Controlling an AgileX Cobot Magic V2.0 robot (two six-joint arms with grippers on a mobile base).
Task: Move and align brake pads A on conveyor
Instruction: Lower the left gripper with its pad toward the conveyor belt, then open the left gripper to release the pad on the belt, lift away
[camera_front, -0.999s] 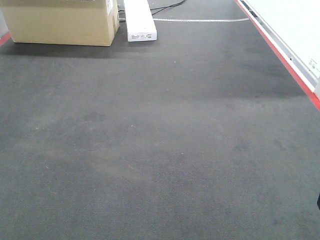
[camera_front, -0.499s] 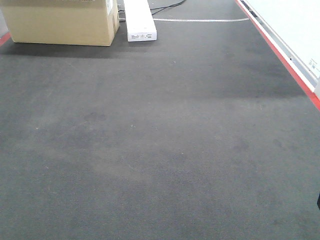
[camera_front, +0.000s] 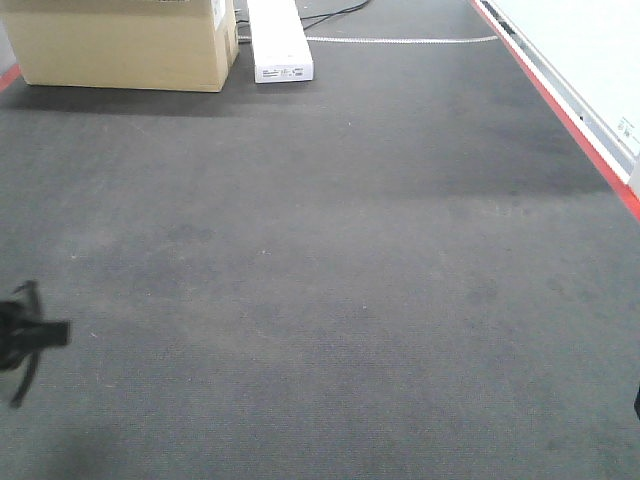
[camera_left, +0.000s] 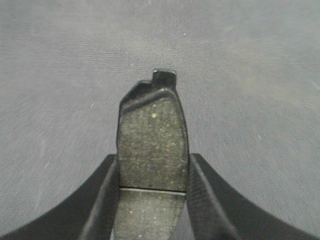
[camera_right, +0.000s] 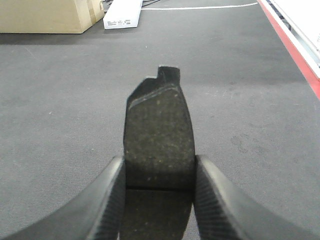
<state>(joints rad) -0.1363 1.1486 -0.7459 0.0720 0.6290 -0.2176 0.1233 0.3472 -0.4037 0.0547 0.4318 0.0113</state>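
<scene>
In the left wrist view a brake pad (camera_left: 152, 140) with a grey-brown speckled face and a centre groove stands lengthwise between the fingers of my left gripper (camera_left: 152, 175), which is shut on it above the conveyor (camera_left: 260, 75). The right wrist view shows a second brake pad (camera_right: 159, 132), dark-faced, clamped the same way in my right gripper (camera_right: 159, 172) over the belt (camera_right: 260, 110). In the front view the left gripper (camera_front: 28, 336) shows as a dark blurred shape at the left edge over the charcoal conveyor (camera_front: 340, 260). No pads lie on the belt in view.
A cardboard box (camera_front: 125, 45) and a long white box (camera_front: 278, 40) stand at the far end of the belt. A red edge stripe (camera_front: 560, 110) and a white panel (camera_front: 590, 50) run along the right side.
The left gripper has come into the front view at the left edge; before, the belt showed no gripper there.
</scene>
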